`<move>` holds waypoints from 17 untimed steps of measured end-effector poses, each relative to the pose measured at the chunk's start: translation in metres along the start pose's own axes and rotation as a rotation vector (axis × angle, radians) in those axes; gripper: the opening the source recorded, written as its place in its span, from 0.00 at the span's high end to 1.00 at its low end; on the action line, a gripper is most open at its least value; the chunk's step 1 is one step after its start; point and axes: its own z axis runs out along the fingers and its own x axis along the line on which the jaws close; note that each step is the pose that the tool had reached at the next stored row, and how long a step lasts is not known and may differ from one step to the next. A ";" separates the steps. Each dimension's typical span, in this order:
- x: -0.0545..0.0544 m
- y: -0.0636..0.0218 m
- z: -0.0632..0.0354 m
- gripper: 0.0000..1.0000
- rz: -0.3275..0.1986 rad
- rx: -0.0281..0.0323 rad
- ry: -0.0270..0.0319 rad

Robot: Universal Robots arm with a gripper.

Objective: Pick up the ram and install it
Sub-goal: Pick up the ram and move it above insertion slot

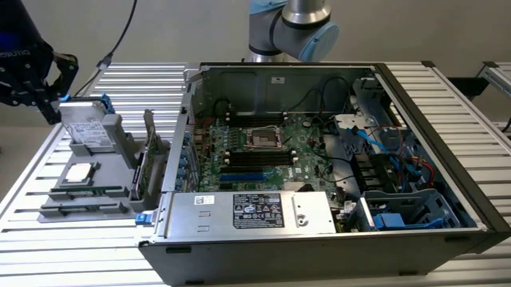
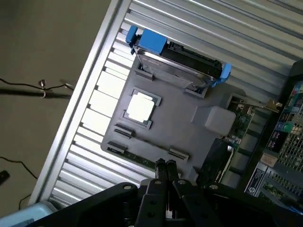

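Note:
The ram (image 1: 90,192) is a thin green stick lying in a slot of the grey holder tray (image 1: 119,161), at the exterior view's left, beside the open computer case (image 1: 335,179). In the wrist view the ram (image 2: 135,157) lies along the tray's edge (image 2: 175,127), close to my fingertips. My gripper (image 1: 52,113) hangs above the tray's far left corner. Seen from the wrist, the gripper (image 2: 165,164) has its two black fingers pressed together with nothing between them. Long black memory slots (image 1: 255,158) run across the motherboard inside the case.
The tray also holds a hard drive in a blue caddy (image 2: 175,61), a square processor (image 2: 140,106) and an upright green expansion card (image 1: 148,155). All stands on a slatted metal table (image 1: 96,78). Cables and a power supply (image 1: 255,212) crowd the case.

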 end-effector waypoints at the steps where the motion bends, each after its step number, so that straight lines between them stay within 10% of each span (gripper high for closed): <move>1: 0.000 0.0000 0.0000 0.90 -0.018 0.0007 0.0008; 17: 0.001 0.0003 0.0000 0.90 -0.309 0.0124 0.0130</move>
